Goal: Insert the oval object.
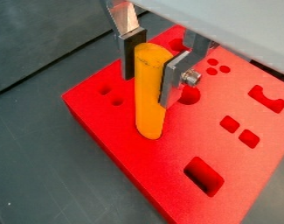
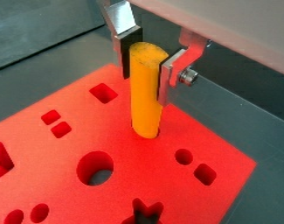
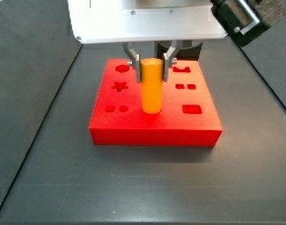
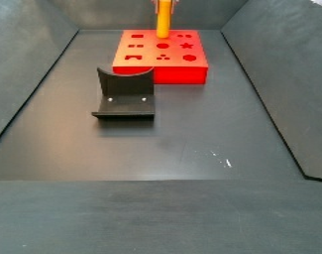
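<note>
Above the red block point(image 3: 153, 110), the gripper point(image 1: 154, 66) is clamped on the upright oval object point(image 1: 150, 92), so its lower end can meet its hole.

the dark grey bench point(image 4: 190, 189) carries the red block point(image 4: 161, 69) toward its far end, flat on the surface, and the fixture point(image 4: 125, 97) just in front of it, nearer the camera. the gripper point(image 3: 153, 60) hangs above the block, holding the oval object point(image 3: 150, 86).

Orange-yellow oval object point(image 1: 150, 92) (silver gripper point(image 1: 151, 63) clamping it), red block point(image 3: 155, 123).
</note>
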You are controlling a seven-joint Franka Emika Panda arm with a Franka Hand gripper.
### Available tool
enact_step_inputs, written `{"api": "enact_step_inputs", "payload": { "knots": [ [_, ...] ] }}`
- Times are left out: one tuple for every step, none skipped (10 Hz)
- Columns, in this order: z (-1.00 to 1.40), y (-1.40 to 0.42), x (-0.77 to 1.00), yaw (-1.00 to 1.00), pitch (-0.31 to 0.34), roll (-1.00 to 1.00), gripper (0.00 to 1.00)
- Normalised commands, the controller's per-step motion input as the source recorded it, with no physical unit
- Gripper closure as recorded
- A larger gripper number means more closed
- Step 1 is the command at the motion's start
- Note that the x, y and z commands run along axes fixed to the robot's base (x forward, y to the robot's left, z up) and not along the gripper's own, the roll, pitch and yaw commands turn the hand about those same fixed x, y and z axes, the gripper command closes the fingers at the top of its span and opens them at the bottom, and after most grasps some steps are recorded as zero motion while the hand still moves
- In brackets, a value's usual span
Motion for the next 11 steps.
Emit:
{"api": "enact_step_inputs", "payload": {
  "knots": [
    [-0.23,0.00,0.01,0.19,0.000,0.14,1.00],
    [-0.27,0.00,0.10,0.11,0.000,0.14,1.00],
    [-0.27,-0.01,0.25,0.00,0.000,0.22,1.00],
    [-0.31,-0.07,0.28,0.00,0.020,0.28,1.00],
    [-0.37,-0.10,0.28,0.00,0.026,0.32,1.00],
    [-0.40,-0.13,0.31,0.00,0.037,0.33,1.00],
    [-0.48,-0.08,0.21,0.00,0.017,0.27,1.00],
    [-0.54,-0.02,0.07,0.00,0.000,0.19,1.00],
    [-0.59,0.00,0.00,0.00,0.000,0.15,1.00],
    [0.00,0.00,0.00,0.00,0.000,0.01,1.00],
    [0.00,0.00,0.00,0.00,0.000,0.00,1.00]
  ]
}}
